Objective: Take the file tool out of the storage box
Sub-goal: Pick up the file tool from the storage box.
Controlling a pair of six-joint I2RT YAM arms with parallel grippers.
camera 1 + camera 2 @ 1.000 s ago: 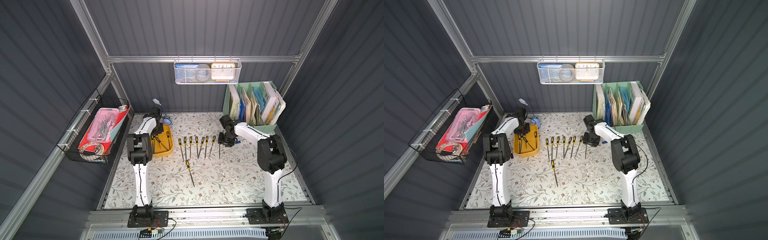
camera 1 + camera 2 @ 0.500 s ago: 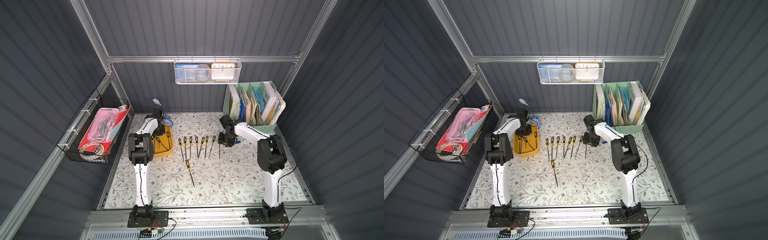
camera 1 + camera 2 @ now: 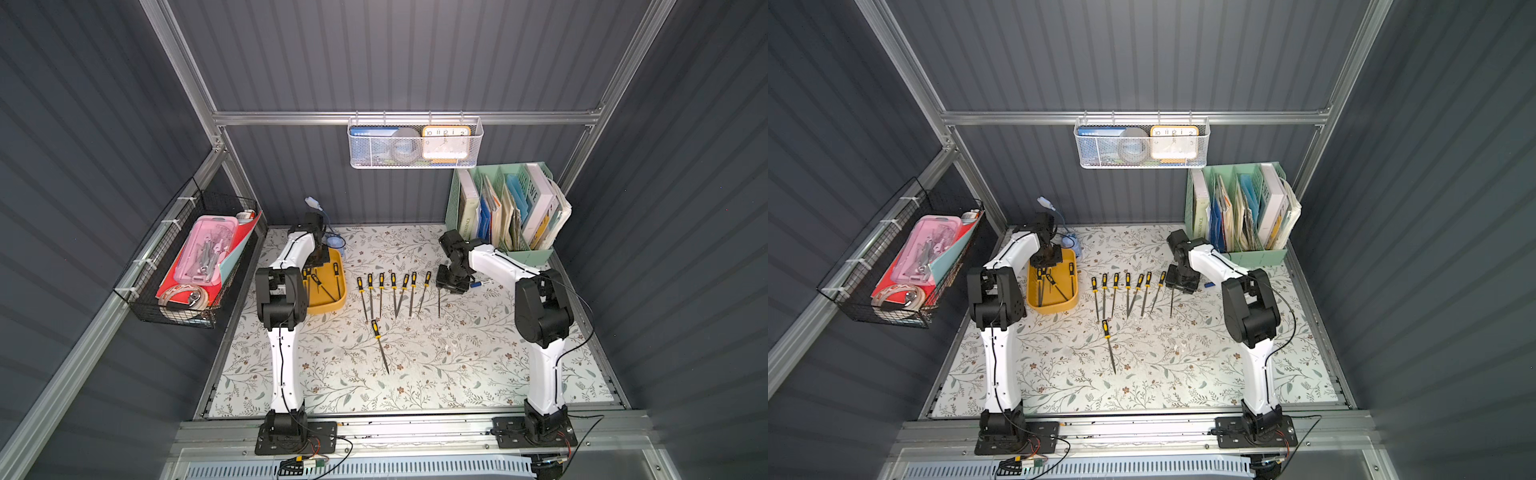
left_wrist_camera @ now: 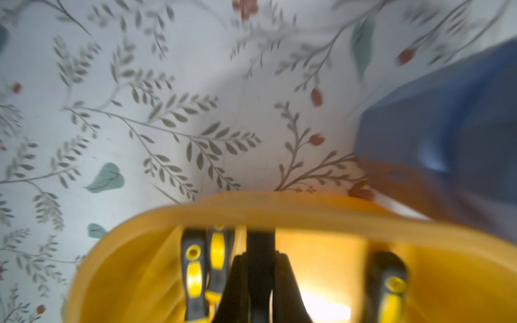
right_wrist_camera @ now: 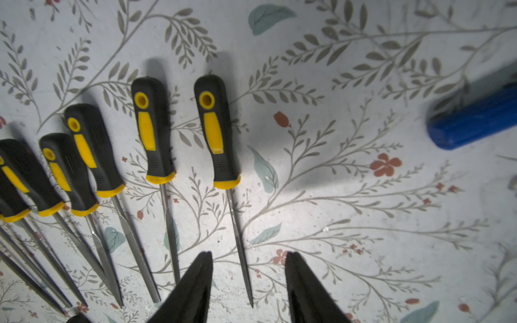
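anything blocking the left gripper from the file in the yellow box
Nothing visible. The left gripper is already inside the box, its jaws shut on what looks like the black handle of a file. Two other files lie close beside it.

My left wrist view is smeared: the storage box (image 4: 251, 207) rim runs soft, the boxed files (image 4: 194, 274) look fuzzy, and a hot white glare burns on its floor. My right wrist view is crisp. The laid-out files (image 5: 215, 134) throw soft, faint shadows on the mat (image 5: 335, 195), with a bright pool mid-frame and dimmer corners. In both top views the mat is evenly bright, while the walls (image 3: 124, 104) are dark and lean outward.
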